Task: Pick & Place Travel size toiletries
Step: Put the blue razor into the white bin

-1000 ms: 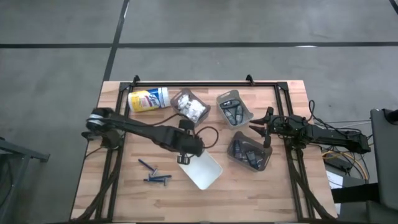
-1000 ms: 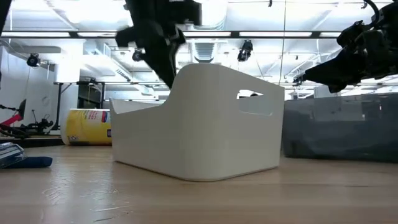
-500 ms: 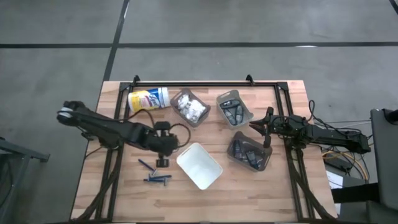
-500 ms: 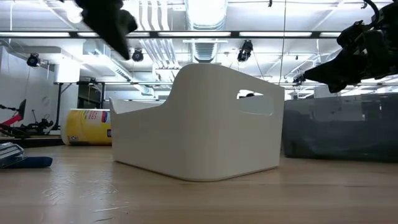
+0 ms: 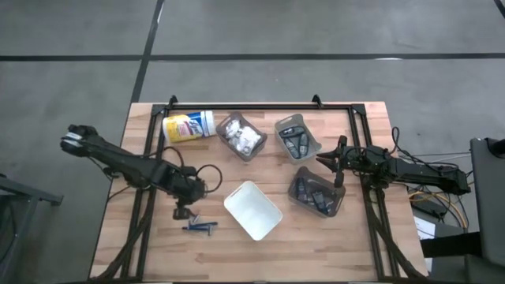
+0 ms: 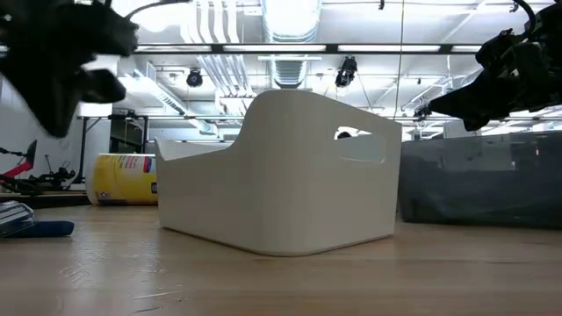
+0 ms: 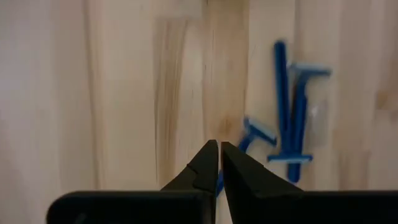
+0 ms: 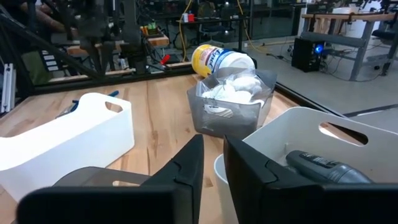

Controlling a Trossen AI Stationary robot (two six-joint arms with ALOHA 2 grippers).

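Several thin dark blue sticks [image 5: 197, 224] lie flat on the wood near the table's front left; the left wrist view shows them as blue razors [image 7: 292, 124]. My left gripper [image 5: 183, 211] hangs over the table just left of them, pointing steeply down, its fingers [image 7: 219, 158] shut and empty. A white bin [image 5: 252, 209] stands to their right. At the table's right side my right gripper [image 5: 330, 160] waits level, its fingers [image 8: 212, 163] a narrow gap apart with nothing between them. Small white items fill a clear bin [image 5: 241, 136], and dark grey-blue pieces fill two more bins [image 5: 296, 138], [image 5: 316, 193].
A large yellow canister with a white lid [image 5: 188, 126] lies on its side at the far left. A black frame [image 5: 260, 105] runs along the table's far edge and down both sides. Bare wood [image 5: 316, 244] shows along the near edge.
My left gripper has swung from the white bin's left end toward the table's left edge, sinking a little and rolling, and now stands beside the blue razors. The bins and razors have not moved.
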